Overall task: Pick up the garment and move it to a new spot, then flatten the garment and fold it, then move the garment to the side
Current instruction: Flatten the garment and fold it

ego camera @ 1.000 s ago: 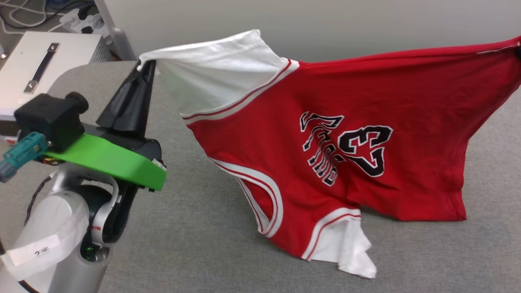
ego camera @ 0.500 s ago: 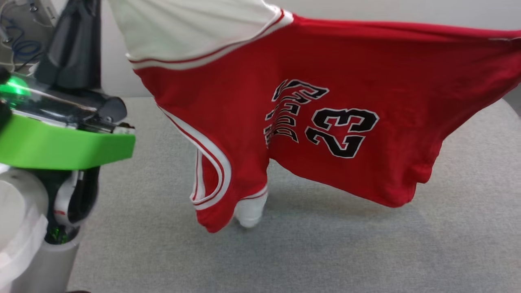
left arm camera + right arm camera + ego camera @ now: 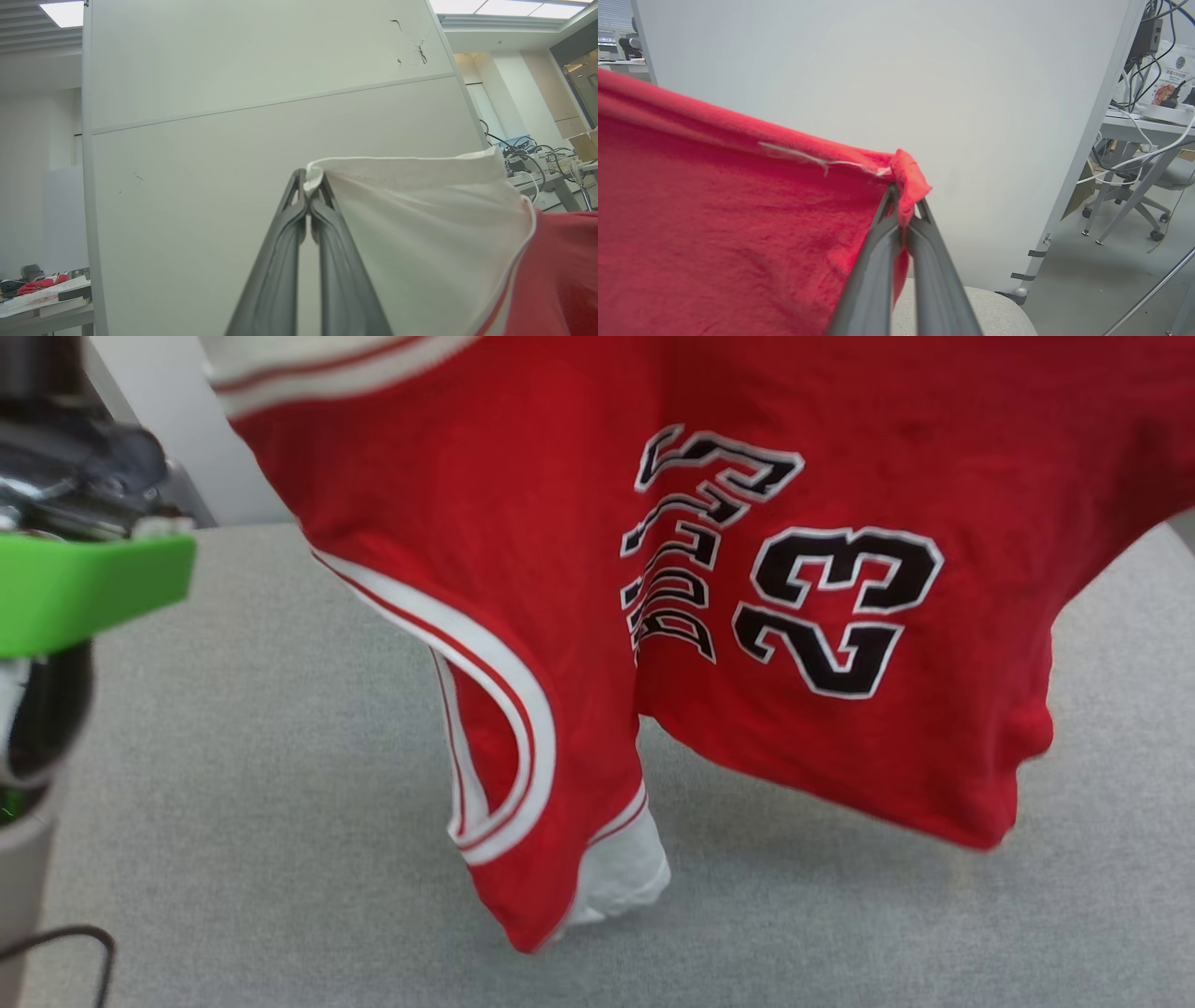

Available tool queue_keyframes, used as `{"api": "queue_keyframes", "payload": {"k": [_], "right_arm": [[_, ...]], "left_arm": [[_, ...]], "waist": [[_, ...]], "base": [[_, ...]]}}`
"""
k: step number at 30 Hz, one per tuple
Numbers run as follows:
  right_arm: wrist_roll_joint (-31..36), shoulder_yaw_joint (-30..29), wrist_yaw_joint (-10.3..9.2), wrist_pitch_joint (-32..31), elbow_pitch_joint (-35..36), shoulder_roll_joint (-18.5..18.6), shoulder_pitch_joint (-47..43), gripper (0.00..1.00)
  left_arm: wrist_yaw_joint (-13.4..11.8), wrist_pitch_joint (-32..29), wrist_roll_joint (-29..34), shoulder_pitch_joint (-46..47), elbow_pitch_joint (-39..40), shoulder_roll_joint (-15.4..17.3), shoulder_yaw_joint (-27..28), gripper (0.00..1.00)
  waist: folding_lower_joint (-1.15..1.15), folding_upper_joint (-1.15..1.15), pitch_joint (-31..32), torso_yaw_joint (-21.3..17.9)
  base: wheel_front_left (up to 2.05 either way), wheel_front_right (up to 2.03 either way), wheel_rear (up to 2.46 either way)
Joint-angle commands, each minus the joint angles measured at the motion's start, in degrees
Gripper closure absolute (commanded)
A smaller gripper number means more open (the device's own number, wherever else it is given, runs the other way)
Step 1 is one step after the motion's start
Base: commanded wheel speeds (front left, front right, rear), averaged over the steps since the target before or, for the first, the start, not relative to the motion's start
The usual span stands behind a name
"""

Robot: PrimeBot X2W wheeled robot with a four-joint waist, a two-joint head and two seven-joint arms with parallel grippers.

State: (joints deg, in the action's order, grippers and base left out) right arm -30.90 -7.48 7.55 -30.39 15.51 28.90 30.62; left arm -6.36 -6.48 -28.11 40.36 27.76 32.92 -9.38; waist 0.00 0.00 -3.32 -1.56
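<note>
- Up off the grey cloth-covered counter [image 3: 233,756] comes the red jersey T-shirt with white short sleeves and black lettering [image 3: 523,523]. In the picture from a second ago its lower half lies bunched on the counter. Now almost all of it hangs in the air, pulled wide.
- Its lowest part, the folded white sleeve [image 3: 621,887], dangles right at the counter. I cannot tell if it touches or hangs just above.
- The head view has shifted too, so the camera has moved along with the lift.
- I think this means the picking-up part is nearly done. The shirt looks ready to be carried to a new spot and laid down flat. Folding and moving it aside are not yet done.
- The left wrist view gives the close-up of the left gripper [image 3: 308,179]. It is pinched tight on the edge of the other white sleeve, in front of a pale wall panel [image 3: 233,116].
- The right wrist view gives the close-up of the right gripper [image 3: 903,198]. It is pinched tight on a red corner of the shirt, beside a loose white thread [image 3: 822,162].
- The head view adds the front of the shirt, how low it hangs, and the counter under it. The bright green plastic part [image 3: 84,588] of the left arm sits at its left edge.
</note>
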Motion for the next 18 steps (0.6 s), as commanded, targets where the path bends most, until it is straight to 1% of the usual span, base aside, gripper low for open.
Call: {"api": "queue_keyframes", "payload": {"k": [1, 4, 8, 11, 13, 15, 18], "right_arm": [[0.4, -0.4, -0.06, 0.5, 0.1, 0.2, 1.8, 1.00], [0.6, -0.2, -0.06, 0.8, -0.5, 1.1, 5.2, 1.00], [1.1, 1.0, -0.06, 1.4, -2.7, 2.8, 11.3, 1.00], [1.9, 3.0, -0.06, 2.5, -5.6, 4.2, 17.1, 1.00], [2.7, 4.5, -0.06, 3.5, -8.1, 5.1, 21.3, 1.00], [3.7, 6.3, -0.06, 4.6, -11.2, 5.6, 25.8, 1.00], [5.4, 9.0, -0.06, 6.6, -16.5, 5.8, 32.6, 1.00]], "left_arm": [[0.5, -0.8, 0.3, 2.7, -0.3, 1.2, 0.6, 1.00], [1.7, -2.3, 0.1, 6.7, -1.2, 2.6, 0.9, 1.00], [4.0, -4.0, -0.4, 13.1, -3.7, 4.5, 1.0, 1.00], [6.3, -5.1, 0.4, 18.8, -6.7, 6.5, 0.3, 1.00], [7.9, -5.3, 0.9, 22.9, -9.4, 7.1, -0.3, 1.00], [9.3, -4.9, 1.6, 27.4, -12.9, 7.4, -1.1, 1.00], [10.7, -3.1, 2.7, 34.8, -18.9, 6.7, -2.3, 1.00]], "waist": [[0.00, 0.00, -4.2, 0.0], [0.00, 0.00, -8.0, 0.1], [0.00, 0.00, -13.6, 0.2], [0.00, 0.00, -18.3, 0.1], [0.00, 0.00, -21.3, 0.1], [0.00, 0.00, -24.1, 0.2], [0.00, 0.00, -27.9, 0.1]], "base": [[0.00, 0.00, 0.00], [0.00, 0.00, 0.00], [0.00, 0.00, 0.00], [0.00, 0.00, 0.00], [0.00, 0.00, 0.00], [0.00, 0.00, 0.00], [0.00, 0.00, 0.00]]}}
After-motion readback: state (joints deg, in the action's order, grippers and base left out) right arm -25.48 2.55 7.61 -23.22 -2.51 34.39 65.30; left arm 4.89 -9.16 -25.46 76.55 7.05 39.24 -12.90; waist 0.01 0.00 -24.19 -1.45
